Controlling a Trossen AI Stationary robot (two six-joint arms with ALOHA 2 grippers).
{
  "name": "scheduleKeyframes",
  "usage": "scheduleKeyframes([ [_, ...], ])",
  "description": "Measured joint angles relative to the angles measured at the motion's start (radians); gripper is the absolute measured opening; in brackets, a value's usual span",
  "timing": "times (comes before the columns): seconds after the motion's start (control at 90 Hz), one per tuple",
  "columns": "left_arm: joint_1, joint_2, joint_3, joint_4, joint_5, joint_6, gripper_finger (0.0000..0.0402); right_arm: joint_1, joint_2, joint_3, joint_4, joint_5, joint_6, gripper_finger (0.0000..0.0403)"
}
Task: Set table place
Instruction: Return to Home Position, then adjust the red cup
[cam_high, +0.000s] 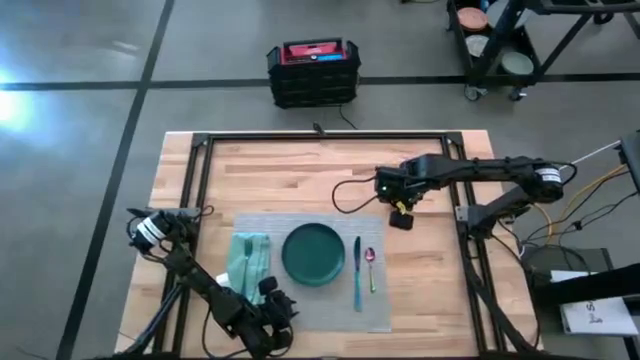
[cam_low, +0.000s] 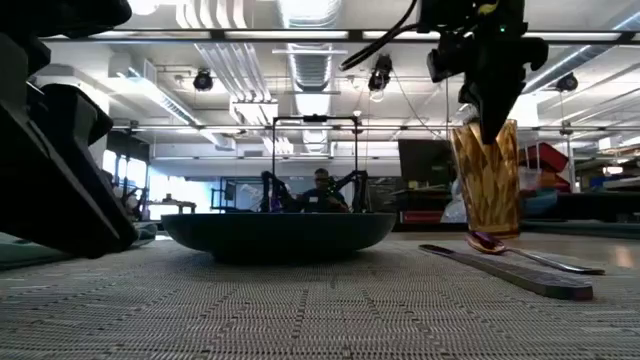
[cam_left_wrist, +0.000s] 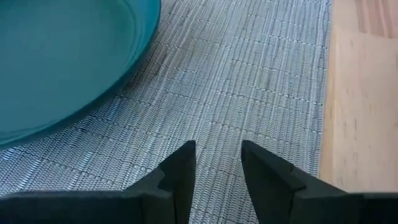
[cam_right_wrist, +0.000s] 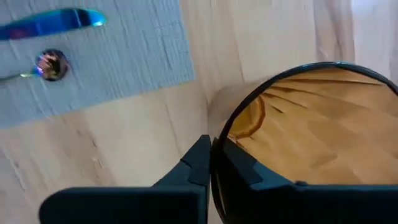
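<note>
A grey woven placemat (cam_high: 310, 305) lies on the wooden table (cam_high: 260, 180). On it sit a dark green plate (cam_high: 314, 253), a teal napkin (cam_high: 248, 262) to the plate's left, and a blue knife (cam_high: 357, 272) and a spoon (cam_high: 371, 268) to its right. My right gripper (cam_high: 402, 215) is shut on an amber glass (cam_low: 487, 180) past the placemat's far right corner. My left gripper (cam_left_wrist: 217, 174) stands open low over the placemat's near edge, by the plate (cam_left_wrist: 62, 62), with nothing between its fingers. My right gripper has the amber glass by its dark rim (cam_right_wrist: 214, 146), one finger (cam_right_wrist: 239, 171) inside the glass and one (cam_right_wrist: 198, 163) outside. The fingers come from above, pointing down. The glass stays upright below the gripper, its base at table height; whether it rests on the wood, I cannot tell.
Black frame rails (cam_high: 320, 142) run along the table's far side and down both sides. A black cable (cam_high: 350, 195) loops in the air beside the right arm. A black crate (cam_high: 313, 70) sits on the floor beyond the far edge. Bare wood (cam_high: 430, 290) lies right of the placemat.
</note>
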Motion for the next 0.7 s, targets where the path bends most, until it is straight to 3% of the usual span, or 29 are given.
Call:
scheduleKeyframes([
  [0.511, 0.000, 0.000, 0.000, -0.001, 0.000, 0.002, 0.0114, 0.000, -0.045, -0.006, 0.012, 0.003, 0.019, 0.0109],
  [0.7, 0.000, -0.001, 0.000, -0.001, 0.009, 0.002, 0.0114, 0.000, -0.046, 0.058, -0.015, 0.003, 0.019, 0.0151],
])
